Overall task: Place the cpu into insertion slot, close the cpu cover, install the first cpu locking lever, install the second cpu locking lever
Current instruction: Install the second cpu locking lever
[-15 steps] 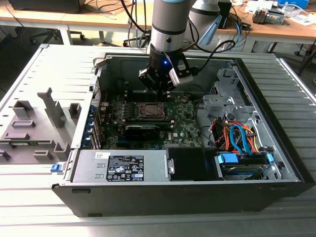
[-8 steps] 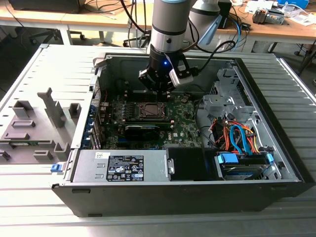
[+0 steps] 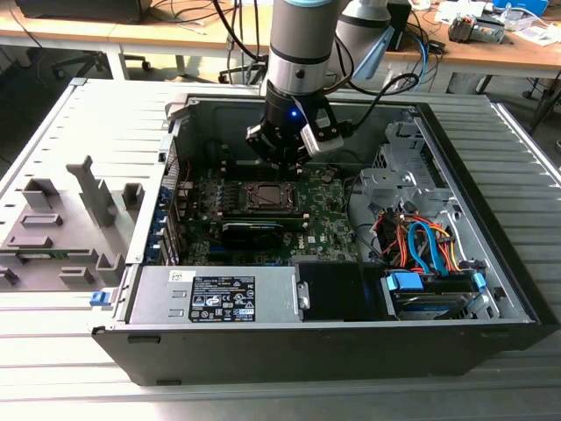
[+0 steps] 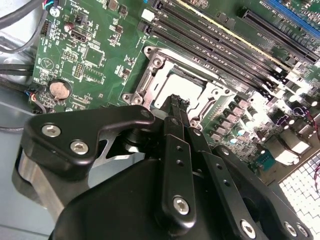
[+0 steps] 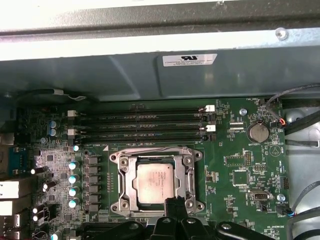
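The cpu (image 5: 155, 182), a silvery square chip, lies flat in the insertion slot (image 5: 116, 207) on the green motherboard. The cpu cover (image 5: 129, 182) is down around the cpu as a metal frame, and the chip shows through its window. A thin wire lever (image 5: 150, 149) runs along one side of the frame; whether it is latched I cannot tell. My gripper (image 5: 175, 204) hangs just above the socket's edge, its black fingers pressed together and holding nothing. From the second wrist view the gripper (image 4: 177, 102) covers part of the cpu (image 4: 187, 85). In the exterior view the gripper (image 3: 282, 162) is over the socket (image 3: 266, 195).
Memory slots (image 5: 142, 125) run beside the socket, under the case wall (image 5: 150, 75). A coin battery (image 5: 258, 132) sits on the board. A black block (image 3: 252, 230), a power supply (image 3: 215, 294), loose cables (image 3: 421, 241) and a drive (image 3: 429, 289) fill the case. A grey fixture (image 3: 61, 219) stands outside it.
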Available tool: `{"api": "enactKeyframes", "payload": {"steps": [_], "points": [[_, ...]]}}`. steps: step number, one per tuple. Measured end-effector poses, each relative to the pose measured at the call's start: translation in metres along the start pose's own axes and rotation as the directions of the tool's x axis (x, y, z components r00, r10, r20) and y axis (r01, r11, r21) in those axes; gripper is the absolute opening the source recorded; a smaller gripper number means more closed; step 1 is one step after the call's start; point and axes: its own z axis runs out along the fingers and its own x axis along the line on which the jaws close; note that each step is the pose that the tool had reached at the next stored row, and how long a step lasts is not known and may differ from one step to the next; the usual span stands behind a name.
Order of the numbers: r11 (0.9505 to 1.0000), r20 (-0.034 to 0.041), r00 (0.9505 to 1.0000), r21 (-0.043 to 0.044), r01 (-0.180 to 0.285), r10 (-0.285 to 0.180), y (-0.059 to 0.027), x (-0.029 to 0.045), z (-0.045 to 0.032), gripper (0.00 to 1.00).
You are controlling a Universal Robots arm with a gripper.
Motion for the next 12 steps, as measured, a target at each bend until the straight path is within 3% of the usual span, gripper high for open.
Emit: {"api": "enactKeyframes", "payload": {"steps": [12], "points": [[1.0000,0.0000,1.0000,0.0000,0.000,0.000,-0.0030,-0.0001,-0.0001,0.11]]}}
